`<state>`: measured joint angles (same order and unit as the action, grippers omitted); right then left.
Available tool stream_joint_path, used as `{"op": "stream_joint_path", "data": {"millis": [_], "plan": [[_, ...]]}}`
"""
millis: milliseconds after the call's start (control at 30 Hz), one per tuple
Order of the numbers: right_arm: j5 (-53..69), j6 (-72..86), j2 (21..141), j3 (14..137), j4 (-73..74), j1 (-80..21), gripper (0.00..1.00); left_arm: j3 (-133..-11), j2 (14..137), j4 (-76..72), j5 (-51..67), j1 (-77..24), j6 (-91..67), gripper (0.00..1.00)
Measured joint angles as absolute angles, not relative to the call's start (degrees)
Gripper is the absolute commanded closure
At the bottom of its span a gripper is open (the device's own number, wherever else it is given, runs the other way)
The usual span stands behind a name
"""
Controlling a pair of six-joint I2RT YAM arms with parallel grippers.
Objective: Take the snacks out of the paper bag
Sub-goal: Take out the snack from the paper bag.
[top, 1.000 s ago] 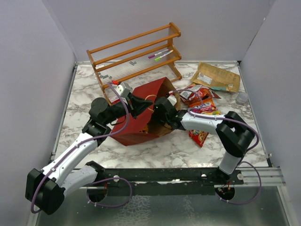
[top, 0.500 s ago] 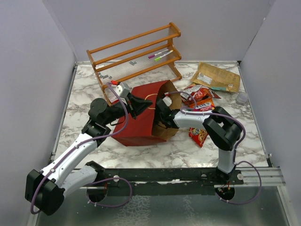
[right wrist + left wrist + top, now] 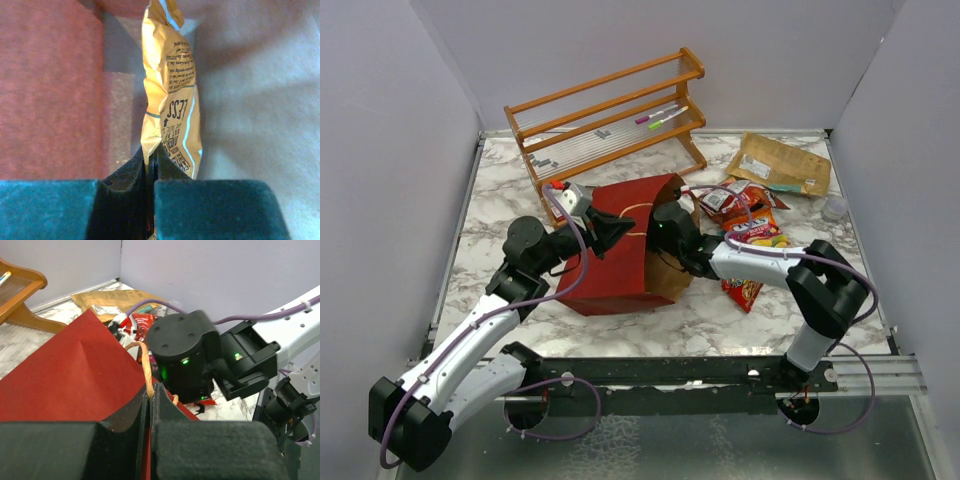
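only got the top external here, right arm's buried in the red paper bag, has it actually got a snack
Observer: Yes. The right wrist view shows the right tool shut on a yellow-orange packet inside the paper bag, against its brown lining.
Operator: ok and what's the other arm pinching, can't see under its wrist
Observer: The left tool is shut on the bag's twine handle.
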<state>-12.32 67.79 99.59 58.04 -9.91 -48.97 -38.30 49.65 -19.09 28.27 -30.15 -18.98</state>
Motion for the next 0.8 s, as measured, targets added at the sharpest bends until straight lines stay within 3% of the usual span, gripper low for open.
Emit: {"op": "stream_joint_path", "data": {"millis": [800], "plan": [[-23.77, 56.23, 70.43, 44.58, -5.74, -49.01, 0.99, -38.09, 47.68, -14.96, 22.22, -30.15, -14.85, 1.00]]}}
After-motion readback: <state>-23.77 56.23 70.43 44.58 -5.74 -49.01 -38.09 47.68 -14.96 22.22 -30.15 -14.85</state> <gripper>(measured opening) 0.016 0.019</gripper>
